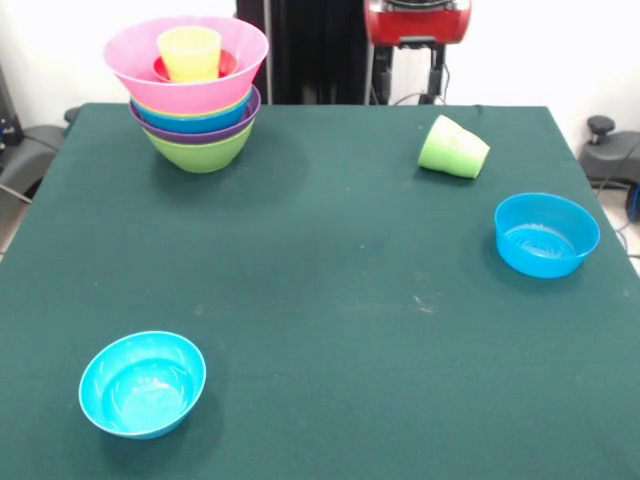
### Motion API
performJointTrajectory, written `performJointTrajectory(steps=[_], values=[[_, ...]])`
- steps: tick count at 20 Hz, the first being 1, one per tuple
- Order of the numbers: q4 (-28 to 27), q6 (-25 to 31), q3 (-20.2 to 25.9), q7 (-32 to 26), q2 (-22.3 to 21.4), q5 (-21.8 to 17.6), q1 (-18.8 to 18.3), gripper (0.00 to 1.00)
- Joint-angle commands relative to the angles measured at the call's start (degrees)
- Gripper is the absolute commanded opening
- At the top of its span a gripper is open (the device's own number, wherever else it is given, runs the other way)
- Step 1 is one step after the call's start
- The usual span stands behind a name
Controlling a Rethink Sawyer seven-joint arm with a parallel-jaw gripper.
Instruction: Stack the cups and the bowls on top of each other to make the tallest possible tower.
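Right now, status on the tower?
Gripper drawn back at the far edge, holding nothing. Tower standing, yellow cup in its top. Green cup on its side; blue bowl and cyan bowl loose. Nothing in the way.

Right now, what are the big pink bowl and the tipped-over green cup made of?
The big pink bowl looks like glossy plastic: bright highlights on its smooth rim. The tipped-over light green cup seems plastic too, smooth with a duller sheen. The dark green table cover looks like matte cloth.
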Motion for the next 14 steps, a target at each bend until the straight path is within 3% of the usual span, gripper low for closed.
performJointTrajectory(steps=[1,8,14], values=[[-3.5,-0.8,-4.9,11.5,3.3,1.7,3.7,1.0],[-4.1,-2.4,-5.5,9.6,5.0,3.3,3.7,1.0],[-9.2,-1.2,-6.2,8.1,7.6,3.3,5.3,1.0]])
